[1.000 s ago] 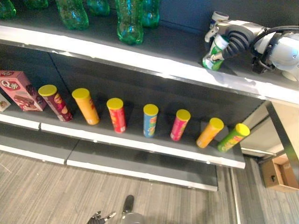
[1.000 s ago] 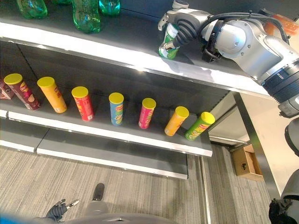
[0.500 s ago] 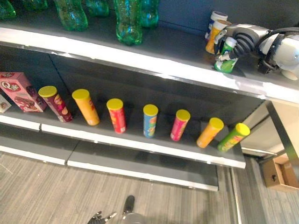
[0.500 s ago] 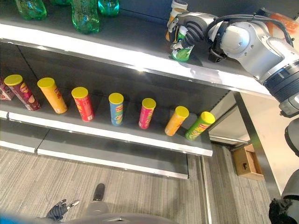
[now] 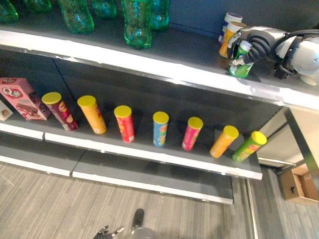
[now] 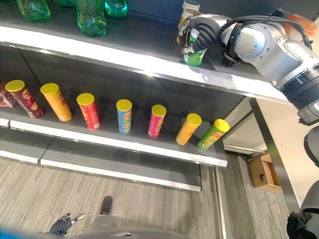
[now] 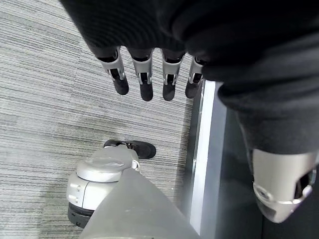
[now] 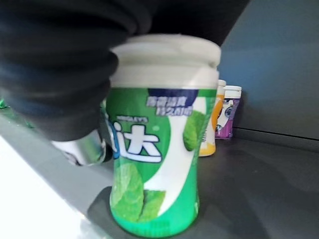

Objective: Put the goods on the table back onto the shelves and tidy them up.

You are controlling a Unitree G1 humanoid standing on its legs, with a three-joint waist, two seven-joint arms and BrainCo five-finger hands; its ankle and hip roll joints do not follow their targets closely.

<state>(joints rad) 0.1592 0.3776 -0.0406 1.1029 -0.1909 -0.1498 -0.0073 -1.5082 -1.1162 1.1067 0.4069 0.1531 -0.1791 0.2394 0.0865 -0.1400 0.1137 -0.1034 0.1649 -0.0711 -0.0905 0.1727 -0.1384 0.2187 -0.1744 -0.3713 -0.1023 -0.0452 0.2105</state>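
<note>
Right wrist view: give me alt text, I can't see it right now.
A green gum jar with a white lid stands upright on the dark shelf, gripped by the right hand. Behind it stand an orange jar and a purple jar.

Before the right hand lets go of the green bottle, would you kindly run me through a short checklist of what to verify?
1. Green bottle base on the top shelf: ok, it sits on the deck.
2. Bottle upright: ok, it stands straight in the right wrist view.
3. Right hand grip: ok, curled round the bottle.
4. Gap to the orange bottle behind it: cannot tell, they overlap.
5. Distance from the shelf's front edge: ok, set back from it.
6. Left hand: ok, open, hanging over the floor.
</note>
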